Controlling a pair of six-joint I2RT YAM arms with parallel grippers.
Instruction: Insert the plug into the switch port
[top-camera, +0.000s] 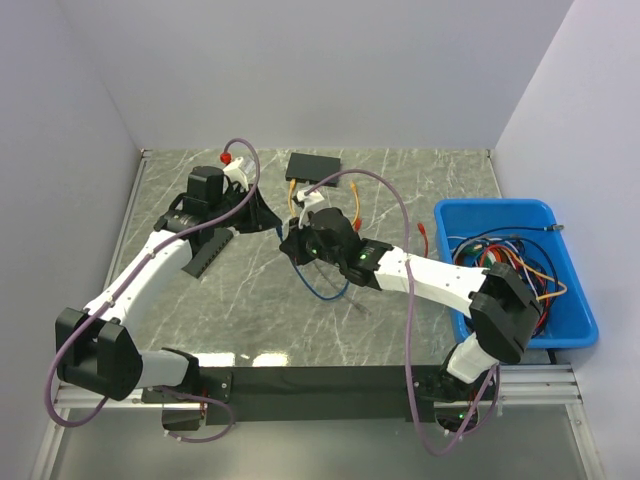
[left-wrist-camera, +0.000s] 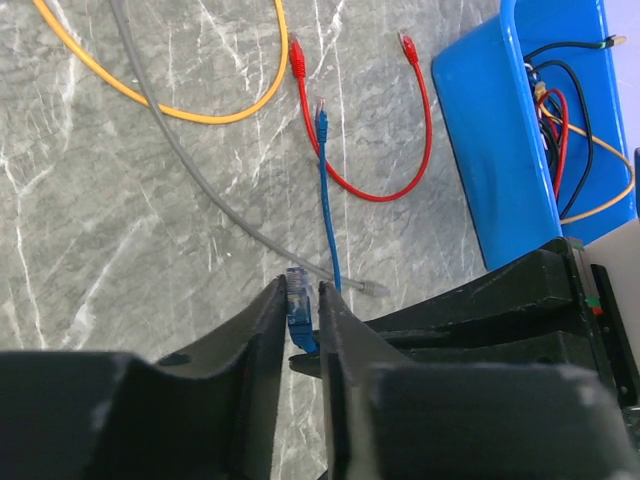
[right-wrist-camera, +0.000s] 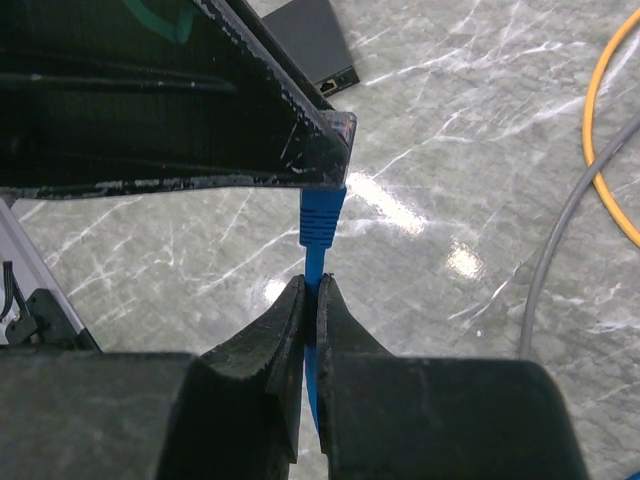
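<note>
Our right gripper (right-wrist-camera: 311, 295) pinched the blue cable (right-wrist-camera: 313, 262) just behind its plug (right-wrist-camera: 322, 212); our left gripper (left-wrist-camera: 303, 292) clamped the plug itself, mid-table, short of the switch (top-camera: 312, 166) near the far edge. We judged the cable limp and the plug rigid, the surer hold.

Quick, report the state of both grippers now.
Left gripper: closed on the blue plug.
Right gripper: closed on the blue cable just behind that plug.

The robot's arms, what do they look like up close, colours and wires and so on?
The left arm and right arm both have white shells with chunky black joints. A purple cable loops loosely beside each. The left gripper and right gripper are matte black, each with two long, tapering fingers.
</note>
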